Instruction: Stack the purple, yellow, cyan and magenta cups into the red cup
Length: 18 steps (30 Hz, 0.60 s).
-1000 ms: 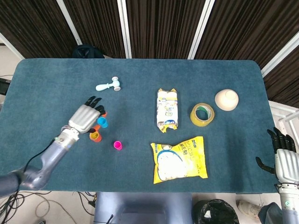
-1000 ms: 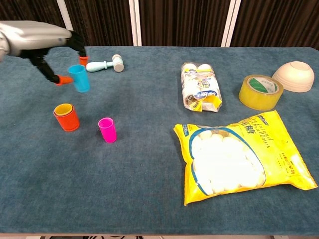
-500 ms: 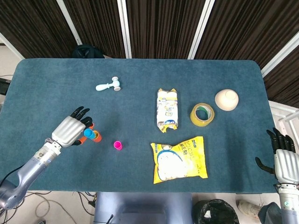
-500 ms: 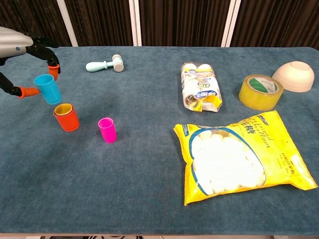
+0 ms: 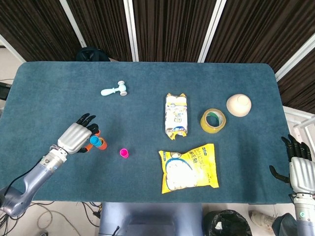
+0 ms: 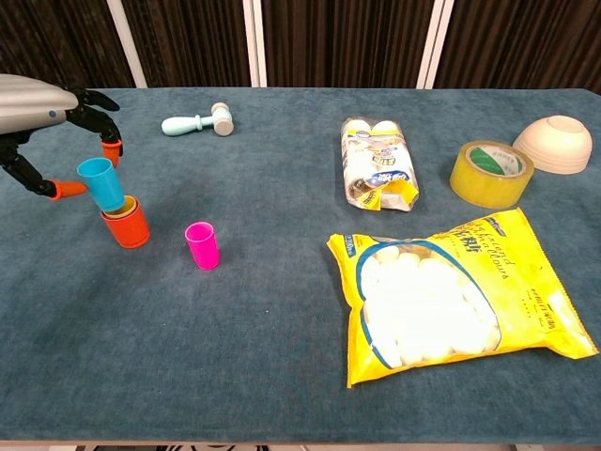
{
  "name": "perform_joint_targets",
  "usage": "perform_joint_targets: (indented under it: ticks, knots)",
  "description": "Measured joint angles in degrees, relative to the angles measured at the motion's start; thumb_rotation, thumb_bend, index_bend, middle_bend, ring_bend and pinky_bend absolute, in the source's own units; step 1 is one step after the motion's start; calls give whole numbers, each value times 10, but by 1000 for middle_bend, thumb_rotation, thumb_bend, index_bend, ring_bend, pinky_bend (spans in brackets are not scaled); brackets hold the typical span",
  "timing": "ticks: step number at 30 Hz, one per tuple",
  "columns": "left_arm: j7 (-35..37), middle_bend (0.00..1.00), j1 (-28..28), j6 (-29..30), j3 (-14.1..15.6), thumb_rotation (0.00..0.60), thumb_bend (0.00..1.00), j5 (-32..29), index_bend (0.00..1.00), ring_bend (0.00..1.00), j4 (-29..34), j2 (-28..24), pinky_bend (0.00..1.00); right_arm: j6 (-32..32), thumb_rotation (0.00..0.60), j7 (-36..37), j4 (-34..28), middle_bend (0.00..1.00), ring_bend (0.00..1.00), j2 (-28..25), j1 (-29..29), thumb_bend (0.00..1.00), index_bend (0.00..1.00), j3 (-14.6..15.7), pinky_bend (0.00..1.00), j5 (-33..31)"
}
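Blue table: cyan cup in robot hand

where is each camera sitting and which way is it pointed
Head view: high above the near table edge, looking almost straight down on the whole blue table; shows the left hand with its forearm, and the right hand off the table's right edge.
Chest view: lower, at the near edge, looking across the table toward the curtains; shows only the left hand at the upper left.
Shared: the left hand holding the cyan cup over the red cup, the magenta cup, tape roll and yellow bag.
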State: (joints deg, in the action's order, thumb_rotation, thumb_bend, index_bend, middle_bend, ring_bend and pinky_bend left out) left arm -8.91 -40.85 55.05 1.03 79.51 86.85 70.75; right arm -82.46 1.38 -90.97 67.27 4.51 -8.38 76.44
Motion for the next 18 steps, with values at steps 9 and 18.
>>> perform_joint_targets:
  ticks: [9, 18]
  knots:
    - [-7, 278, -1, -12, -6, 600, 338, -7, 460, 0, -20, 22, 0, 0, 600, 1, 1, 44, 96, 0, -1, 324, 106, 0, 3, -1]
    - [-23, 268, -3, -25, -14, 600, 333, -21, 435, 0, -30, 35, 0, 1, 600, 3, 1, 44, 96, 0, 0, 324, 106, 0, 3, -1]
